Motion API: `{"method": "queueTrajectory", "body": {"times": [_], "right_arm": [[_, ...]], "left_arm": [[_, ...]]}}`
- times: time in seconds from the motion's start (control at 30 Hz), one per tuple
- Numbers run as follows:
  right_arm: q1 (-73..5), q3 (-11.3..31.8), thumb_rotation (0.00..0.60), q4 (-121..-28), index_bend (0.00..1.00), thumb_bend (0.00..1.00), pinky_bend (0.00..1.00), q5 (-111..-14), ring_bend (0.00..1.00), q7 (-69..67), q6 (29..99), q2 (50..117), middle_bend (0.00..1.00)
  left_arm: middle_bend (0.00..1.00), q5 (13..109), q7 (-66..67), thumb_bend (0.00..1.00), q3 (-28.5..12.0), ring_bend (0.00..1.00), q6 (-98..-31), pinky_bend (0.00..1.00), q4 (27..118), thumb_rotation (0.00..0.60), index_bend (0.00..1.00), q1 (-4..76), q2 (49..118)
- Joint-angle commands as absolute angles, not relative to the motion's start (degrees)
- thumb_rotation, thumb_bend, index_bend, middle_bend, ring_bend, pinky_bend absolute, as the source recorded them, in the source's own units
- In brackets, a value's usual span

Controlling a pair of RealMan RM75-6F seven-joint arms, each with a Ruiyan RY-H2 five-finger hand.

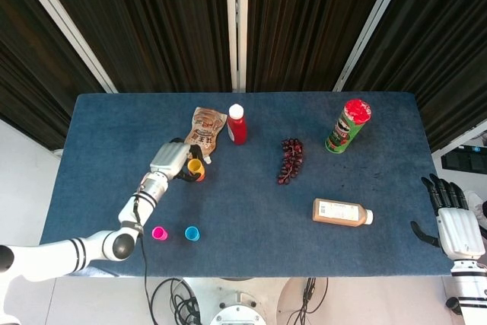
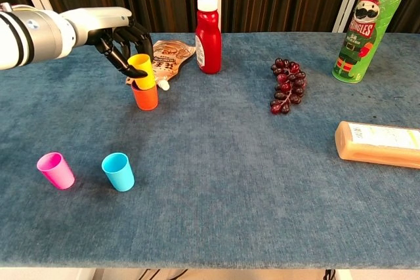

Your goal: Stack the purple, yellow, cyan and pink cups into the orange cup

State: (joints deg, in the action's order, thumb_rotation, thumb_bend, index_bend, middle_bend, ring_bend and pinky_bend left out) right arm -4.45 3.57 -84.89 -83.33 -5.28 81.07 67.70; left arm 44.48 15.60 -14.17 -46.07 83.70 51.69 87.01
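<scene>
Five cups (image 2: 118, 171), two bottles (image 2: 208, 31), one can (image 2: 357, 27), one pouch (image 2: 167, 59), one grape bunch (image 2: 287, 84).

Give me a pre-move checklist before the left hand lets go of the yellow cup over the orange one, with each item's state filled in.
1. Left hand grips the small yellow plastic cup: ok.
2. Yellow cup sits over the mouth of the small orange plastic cup: ok, though it is tilted.
3. Yellow cup fully seated: not ok; most of it stands above the rim.
4. Purple cup already nested inside the orange cup: cannot tell, the yellow cup hides it.
5. Small cyan plastic cup and small pink plastic cup upright and apart from the stack, waiting: ok.
6. Right hand off at the table's edge, holding nothing: ok.
</scene>
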Motion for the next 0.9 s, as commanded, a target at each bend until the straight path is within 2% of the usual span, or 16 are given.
{"method": "queueTrajectory", "body": {"times": [0.03, 0.27, 0.33, 0.43, 0.5, 0.67, 0.9], "right_arm": [[-4.5, 3.6, 0.600, -84.8, 0.00, 0.22, 0.00, -83.7, 0.00, -5.5, 81.3, 67.7, 0.00], [-4.4, 3.6, 0.600, -84.8, 0.00, 0.22, 0.00, -83.6, 0.00, -5.6, 81.5, 67.6, 0.00], [-4.4, 3.5, 0.600, -84.9, 0.00, 0.22, 0.00, -83.5, 0.00, -5.5, 81.3, 67.6, 0.00], [-4.4, 3.5, 0.600, -85.0, 0.00, 0.22, 0.00, -83.4, 0.00, -5.3, 81.2, 67.6, 0.00], [-4.4, 3.6, 0.600, -85.1, 0.00, 0.22, 0.00, -83.4, 0.00, -5.3, 81.2, 67.5, 0.00], [-4.4, 3.7, 0.600, -85.7, 0.00, 0.22, 0.00, -83.6, 0.00, -5.1, 81.7, 67.1, 0.00], [-4.5, 3.9, 0.600, -86.7, 0.00, 0.22, 0.00, -84.0, 0.00, -4.6, 82.2, 66.4, 0.00]], "left_arm": [[0.46, 44.8, 15.5, 0.26, -13.8, 0.52, -46.2, 0.19, 83.2, 0.600, 0.46, 51.8, 87.4], [0.43, 44.7, 15.1, 0.26, -13.5, 0.50, -46.5, 0.19, 82.8, 0.600, 0.43, 51.9, 87.6], [0.38, 44.6, 15.1, 0.26, -13.3, 0.43, -46.5, 0.17, 82.7, 0.600, 0.39, 51.9, 87.5], [0.27, 45.6, 14.6, 0.24, -13.1, 0.28, -47.4, 0.14, 82.8, 0.600, 0.27, 51.5, 87.6], [0.25, 46.3, 14.1, 0.24, -13.1, 0.23, -48.0, 0.13, 83.0, 0.600, 0.24, 51.1, 87.5], [0.24, 48.1, 13.4, 0.23, -13.4, 0.22, -49.5, 0.13, 85.6, 0.600, 0.23, 50.3, 85.9], [0.25, 51.2, 16.5, 0.23, -11.6, 0.22, -55.3, 0.13, 95.8, 0.600, 0.24, 47.3, 79.6]]}}
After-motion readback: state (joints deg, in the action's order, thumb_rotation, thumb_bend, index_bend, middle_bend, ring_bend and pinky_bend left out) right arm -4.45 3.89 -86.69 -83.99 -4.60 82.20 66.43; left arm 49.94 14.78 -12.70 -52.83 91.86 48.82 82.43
